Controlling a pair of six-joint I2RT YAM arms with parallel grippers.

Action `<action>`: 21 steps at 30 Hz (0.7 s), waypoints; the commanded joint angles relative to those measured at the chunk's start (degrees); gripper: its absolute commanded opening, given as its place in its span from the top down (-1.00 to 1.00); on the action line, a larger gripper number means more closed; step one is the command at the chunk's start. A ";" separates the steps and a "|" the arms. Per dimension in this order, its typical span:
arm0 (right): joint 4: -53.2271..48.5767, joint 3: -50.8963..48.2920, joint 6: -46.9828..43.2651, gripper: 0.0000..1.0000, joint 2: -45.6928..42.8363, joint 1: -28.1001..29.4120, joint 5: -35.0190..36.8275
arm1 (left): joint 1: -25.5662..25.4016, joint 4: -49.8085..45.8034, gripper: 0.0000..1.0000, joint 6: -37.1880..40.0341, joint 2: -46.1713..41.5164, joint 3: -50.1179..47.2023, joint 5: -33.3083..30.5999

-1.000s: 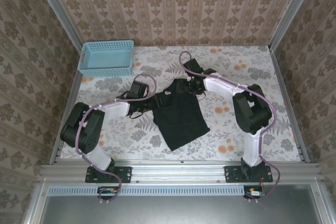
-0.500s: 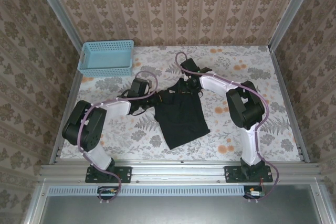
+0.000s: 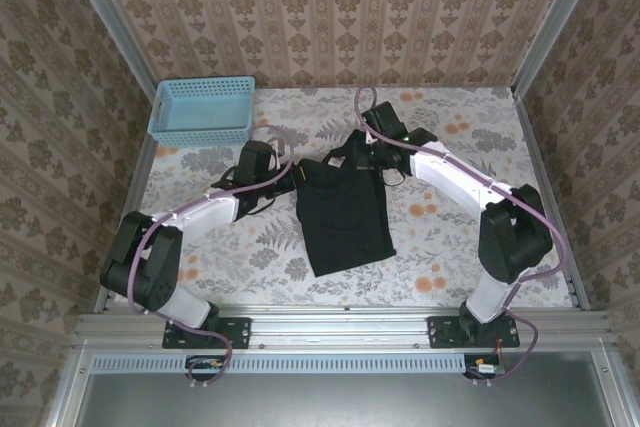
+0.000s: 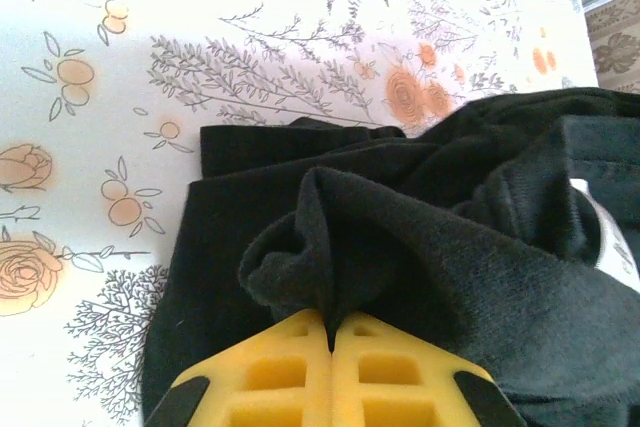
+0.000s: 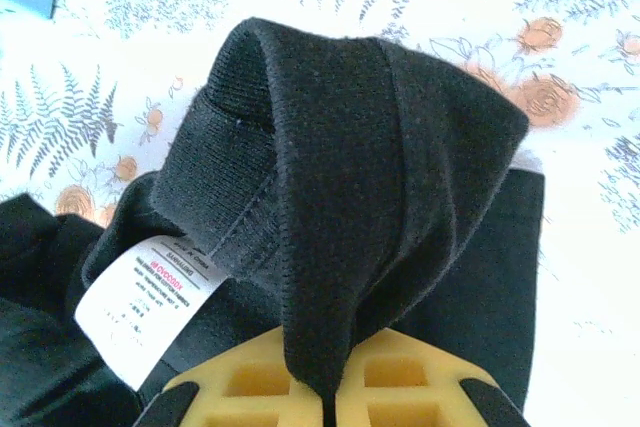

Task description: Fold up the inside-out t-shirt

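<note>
The black t-shirt (image 3: 340, 222) lies mid-tabletop (image 3: 450, 237), its hem toward the near edge and its far end bunched between the arms. The left pincer (image 4: 330, 332) is pressed together on a puckered fold at the far-left corner. The right pincer (image 5: 328, 392) pinches a thick hump of cloth beside the white tag (image 5: 150, 302) (collar area, likely). Both bites look shallow, so an uneven pull could slip a fold free, or drag several layers along and skew the fold.
</note>
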 commanded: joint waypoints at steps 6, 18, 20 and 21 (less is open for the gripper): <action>-3.84 -3.39 0.66 0.96 -2.15 -0.91 8.77 | 1.38 -1.77 0.95 2.82 10.29 7.41 1.35; -7.90 4.69 -1.84 1.00 -0.40 -3.52 8.11 | 1.13 -3.72 0.99 3.25 11.24 12.08 1.86; -8.46 3.89 -1.83 1.00 -3.71 -3.29 7.38 | 0.91 -3.21 0.99 2.76 7.58 10.65 1.05; -8.88 3.32 -1.68 0.99 -5.41 -3.12 7.33 | 0.82 -2.58 1.00 2.35 6.01 10.07 1.13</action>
